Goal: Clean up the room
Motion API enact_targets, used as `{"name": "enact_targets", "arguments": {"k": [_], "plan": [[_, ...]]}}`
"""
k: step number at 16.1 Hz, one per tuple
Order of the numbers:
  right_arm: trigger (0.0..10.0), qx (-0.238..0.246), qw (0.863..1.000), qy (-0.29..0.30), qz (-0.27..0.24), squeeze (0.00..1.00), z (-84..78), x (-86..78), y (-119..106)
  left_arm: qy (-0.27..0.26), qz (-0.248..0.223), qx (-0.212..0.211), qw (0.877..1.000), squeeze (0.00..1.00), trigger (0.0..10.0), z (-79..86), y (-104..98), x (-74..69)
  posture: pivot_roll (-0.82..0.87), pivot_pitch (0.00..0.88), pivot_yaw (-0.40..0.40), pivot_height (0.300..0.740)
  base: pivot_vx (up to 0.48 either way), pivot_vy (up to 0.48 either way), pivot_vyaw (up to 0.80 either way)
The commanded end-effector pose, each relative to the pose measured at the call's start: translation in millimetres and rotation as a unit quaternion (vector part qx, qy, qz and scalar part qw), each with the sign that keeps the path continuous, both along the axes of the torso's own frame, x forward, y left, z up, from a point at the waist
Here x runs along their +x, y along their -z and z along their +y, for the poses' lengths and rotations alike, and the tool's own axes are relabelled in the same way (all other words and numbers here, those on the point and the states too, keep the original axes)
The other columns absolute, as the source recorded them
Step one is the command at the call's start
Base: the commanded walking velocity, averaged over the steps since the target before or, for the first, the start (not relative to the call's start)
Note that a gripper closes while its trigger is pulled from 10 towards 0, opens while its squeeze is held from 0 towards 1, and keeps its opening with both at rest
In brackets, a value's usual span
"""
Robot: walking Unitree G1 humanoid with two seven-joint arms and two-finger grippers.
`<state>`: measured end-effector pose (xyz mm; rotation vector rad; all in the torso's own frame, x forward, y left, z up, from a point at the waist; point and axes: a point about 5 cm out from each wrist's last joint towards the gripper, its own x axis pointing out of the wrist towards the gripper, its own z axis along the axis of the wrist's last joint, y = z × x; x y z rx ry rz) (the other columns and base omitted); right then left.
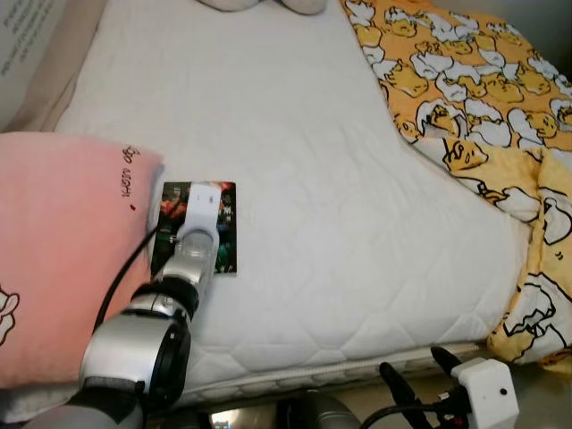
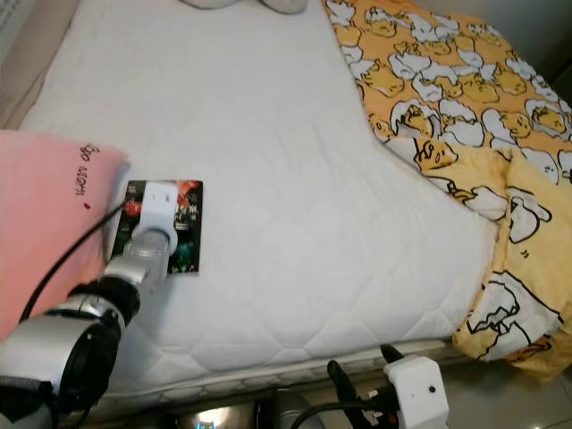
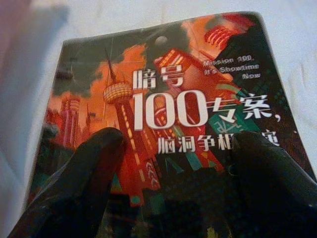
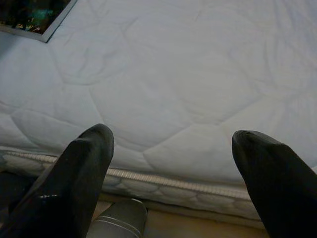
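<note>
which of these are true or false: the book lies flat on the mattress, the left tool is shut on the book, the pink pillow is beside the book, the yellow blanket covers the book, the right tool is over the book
1. The book lies flat on the white mattress. True.
2. The left tool is shut on the book. False: its fingers stand apart over the cover, open.
3. The pink pillow lies beside the book, on the robot's left. True.
4. The yellow blanket covers the book. False: it lies on the far right side of the bed, apart from the book.
5. The right tool is over the book. False: it is low at the mattress's near edge, open.
</note>
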<state>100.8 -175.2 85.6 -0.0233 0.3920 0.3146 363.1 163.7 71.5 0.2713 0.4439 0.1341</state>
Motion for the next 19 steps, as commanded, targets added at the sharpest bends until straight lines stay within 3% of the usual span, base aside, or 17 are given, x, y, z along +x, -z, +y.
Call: {"name": "enact_targets", "arguments": {"k": [1, 4, 8, 12, 14, 16, 17, 19], "plan": [[10.0, -0.008, 1.000, -0.001, 0.011, 0.00, -2.9, -0.3, 2.6, 0.017, 0.033, 0.007, 0.999, 0.00, 10.0, -3.5, 11.5, -6.6, -0.28, 0.175, -0.155, 0.740, 0.000, 0.000, 0.00], [10.0, -0.014, 1.000, 0.002, 0.010, 0.00, -5.4, 2.7, 5.2, 0.045, 0.070, 0.002, 0.997, 0.00, 10.0, -6.7, 30.9, -20.0, -0.27, 0.166, -0.140, 0.740, 0.000, 0.000, 0.00], [10.0, -0.013, 1.000, 0.003, 0.010, 0.00, -4.7, 4.7, 7.5, 0.051, 0.087, -0.017, 0.995, 0.00, 10.0, -18.4, 48.2, -34.2, -0.24, 0.162, -0.131, 0.740, 0.000, 0.000, 0.00], [10.0, -0.013, 1.000, -0.008, 0.004, 0.00, -4.9, 14.8, 11.7, -0.027, 0.074, -0.041, 0.996, 0.00, 10.0, -15.8, 59.4, -53.7, -0.20, 0.140, -0.125, 0.740, 0.000, 0.000, 0.00], [10.0, -0.013, 1.000, -0.015, 0.000, 0.00, -4.2, 19.6, 13.3, -0.052, 0.052, -0.072, 0.995, 0.00, 10.0, -21.7, 50.0, -59.1, -0.18, 0.123, -0.127, 0.740, 0.000, 0.000, 0.00], [10.0, -0.014, 1.000, -0.021, -0.005, 0.00, -4.0, 24.1, 14.4, -0.039, -0.009, -0.063, 0.997, 0.00, 10.0, -29.8, 22.5, -54.5, -0.17, 0.113, -0.127, 0.740, 0.000, 0.000, 0.00], [10.0, -0.014, 1.000, -0.022, -0.005, 0.00, -4.0, 24.5, 14.4, -0.038, -0.018, -0.063, 0.997, 0.00, 10.0, -30.2, 17.8, -53.5, -0.17, 0.113, -0.127, 0.740, 0.000, 0.000, 0.00], [10.0, -0.012, 1.000, -0.027, -0.008, 0.00, -4.3, 25.3, 14.9, 0.008, -0.073, -0.093, 0.993, 0.00, 10.0, -37.0, -22.1, -39.6, -0.16, 0.107, -0.126, 0.740, 0.000, 0.000, 0.00]]}}
